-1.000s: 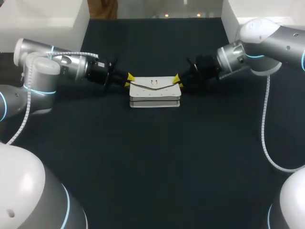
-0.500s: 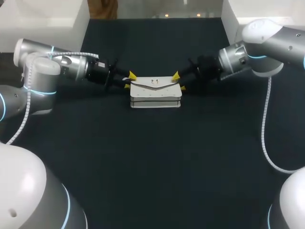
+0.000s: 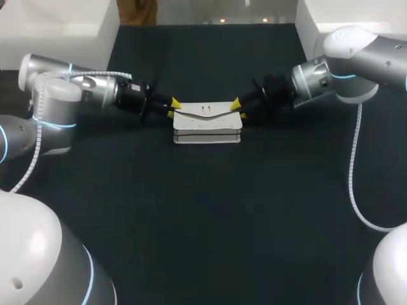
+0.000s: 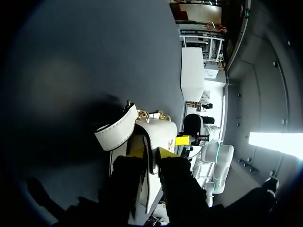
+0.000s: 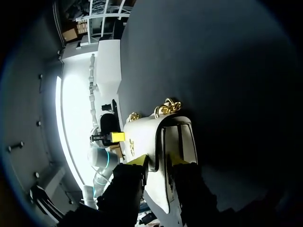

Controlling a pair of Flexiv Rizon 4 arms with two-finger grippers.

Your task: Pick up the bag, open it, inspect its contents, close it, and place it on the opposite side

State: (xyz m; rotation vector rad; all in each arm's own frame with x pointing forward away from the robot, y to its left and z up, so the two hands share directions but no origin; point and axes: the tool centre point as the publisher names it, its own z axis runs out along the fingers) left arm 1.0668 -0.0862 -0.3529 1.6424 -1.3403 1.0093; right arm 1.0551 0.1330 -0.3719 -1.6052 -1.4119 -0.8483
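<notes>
Bag (image 3: 208,125): unmoved since the earlier frame, while both grippers' fingers parted slightly at its ends.
Place: mid-table (image 3: 203,216), toward the far edge, between the grippers.
Left gripper (image 3: 172,108): pinching bag's left end.
Right gripper (image 3: 239,108): pinching its right end.

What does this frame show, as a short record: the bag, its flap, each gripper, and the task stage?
bag: white bag, far middle of the dark table
flap: flap down, closed
chain: gold chain at the bag's top
left gripper: left gripper shut on the bag's left end
right gripper: right gripper shut on the bag's right end
stage: gripped from both ends, not yet opened
</notes>
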